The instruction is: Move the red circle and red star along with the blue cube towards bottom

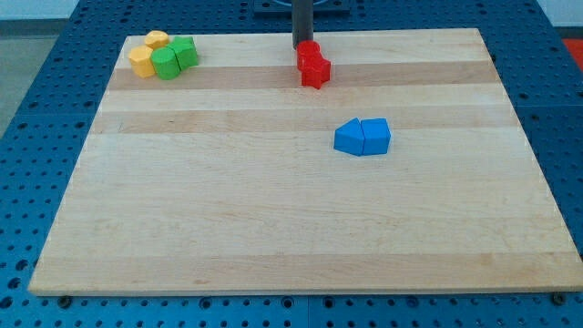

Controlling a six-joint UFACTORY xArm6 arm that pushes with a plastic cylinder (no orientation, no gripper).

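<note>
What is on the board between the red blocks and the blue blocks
Nothing: in the camera view only bare wood separates the red blocks from the blue blocks. My tip sits at the red pair's top edge.

From my remote view, the top left corner of the wooden bench [273, 228] has a little huddle of four blocks all touching: two yellow blocks [148, 52], one behind the other, and two green blocks [175, 58] right beside them on the view's right. Can't really make out their exact shapes from here. The bench itself sits on a blue perforated base [55, 109].
</note>
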